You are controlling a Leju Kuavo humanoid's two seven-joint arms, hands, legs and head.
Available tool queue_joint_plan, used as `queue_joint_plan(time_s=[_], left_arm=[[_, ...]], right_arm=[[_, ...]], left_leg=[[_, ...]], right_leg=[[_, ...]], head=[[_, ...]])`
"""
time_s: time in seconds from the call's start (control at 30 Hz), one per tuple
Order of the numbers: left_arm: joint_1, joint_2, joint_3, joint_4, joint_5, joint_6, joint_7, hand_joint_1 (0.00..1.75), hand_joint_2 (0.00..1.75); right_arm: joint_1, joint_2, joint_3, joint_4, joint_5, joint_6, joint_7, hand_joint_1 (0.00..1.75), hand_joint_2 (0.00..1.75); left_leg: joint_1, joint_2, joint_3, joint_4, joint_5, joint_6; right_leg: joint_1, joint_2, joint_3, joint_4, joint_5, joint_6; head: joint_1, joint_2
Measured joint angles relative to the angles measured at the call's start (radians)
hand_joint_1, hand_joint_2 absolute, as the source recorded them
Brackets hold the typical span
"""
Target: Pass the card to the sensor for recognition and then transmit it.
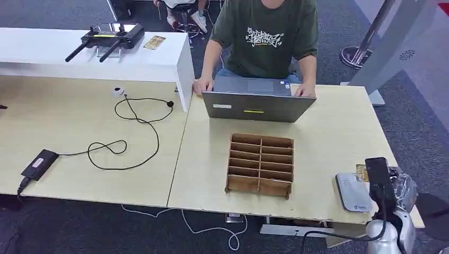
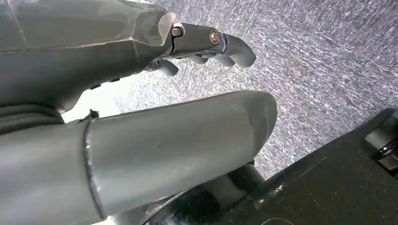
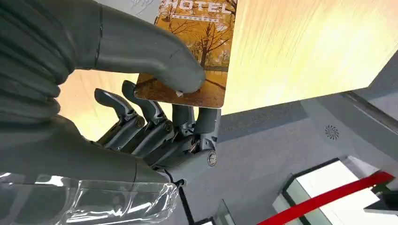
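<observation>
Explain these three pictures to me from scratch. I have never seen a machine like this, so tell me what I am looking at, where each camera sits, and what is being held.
This is a two-armed humanoid robot. The wide picture comes from its head, looking down at a wooden table. On it lie a wooden divider tray, a grey laptop used by a seated person, and a flat grey sensor at the near right edge. The other two pictures come from cameras at the wrists. In the right wrist view, the right hand pinches an orange hotel card between its thumb and fingers; the head view shows that card beside the sensor. In the left wrist view, the left hand hangs over grey carpet and holds nothing, its fingers open.
</observation>
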Motion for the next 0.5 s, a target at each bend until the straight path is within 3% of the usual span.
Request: queue_joint_plan(time_s=[0.5], left_arm=[[0.0, 0.001, 0.0, 0.0, 0.019, 0.009, 0.0, 0.0, 0.0]], right_arm=[[0.006, 0.005, 0.032, 0.017, 0.015, 0.053, 0.054, 1.75, 1.75]], left_leg=[[0.0, 0.0, 0.0, 0.0, 0.0, 0.0]], right_leg=[[0.0, 0.0, 0.0, 0.0, 0.0, 0.0]], head=[[0.0, 0.0]])
